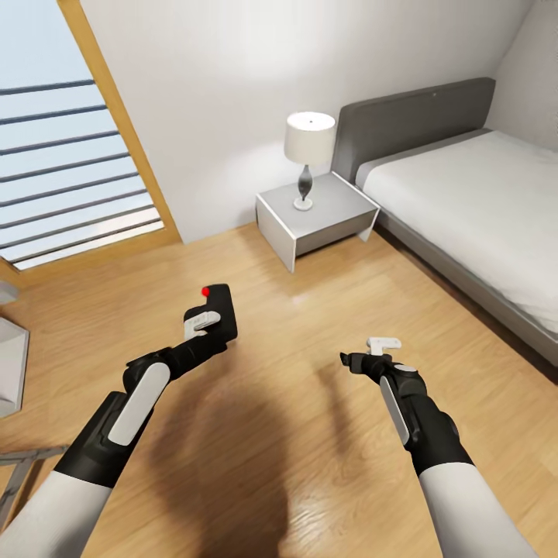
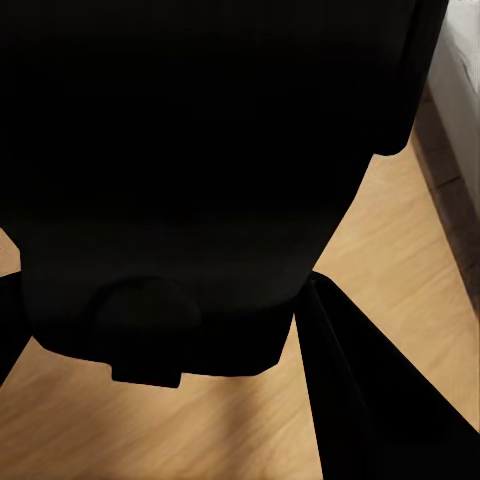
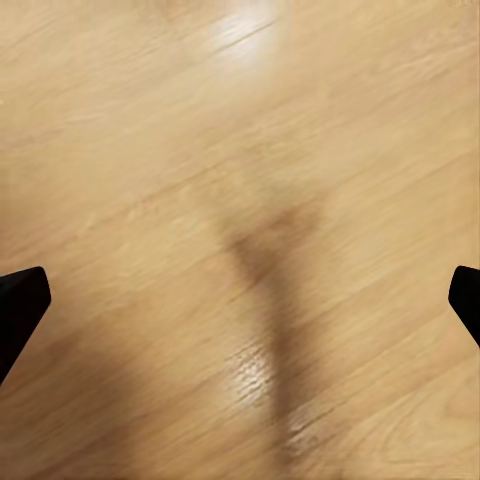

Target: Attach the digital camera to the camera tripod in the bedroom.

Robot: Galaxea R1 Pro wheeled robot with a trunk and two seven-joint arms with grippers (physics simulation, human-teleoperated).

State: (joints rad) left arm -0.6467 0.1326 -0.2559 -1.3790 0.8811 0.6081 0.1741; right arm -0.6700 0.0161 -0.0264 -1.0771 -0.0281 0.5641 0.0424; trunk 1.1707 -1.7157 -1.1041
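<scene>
While the left gripper [image 1: 208, 324] grasps the digital camera [image 1: 219, 308] above the wood floor [image 1: 310, 310], the right gripper [image 1: 370, 358] hangs spread open; bed [image 1: 465, 201] and nightstand [image 1: 318, 213] beyond, silver tripod legs [image 1: 23, 465] perhaps at left.

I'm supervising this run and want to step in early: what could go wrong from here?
The left gripper carries the camera high over bare wood floor; a slip would probably drop it hard. In the left wrist view the camera blocks most of the sight, so lining it up may be poorly guided. The right gripper is open and idle, giving no support.
</scene>
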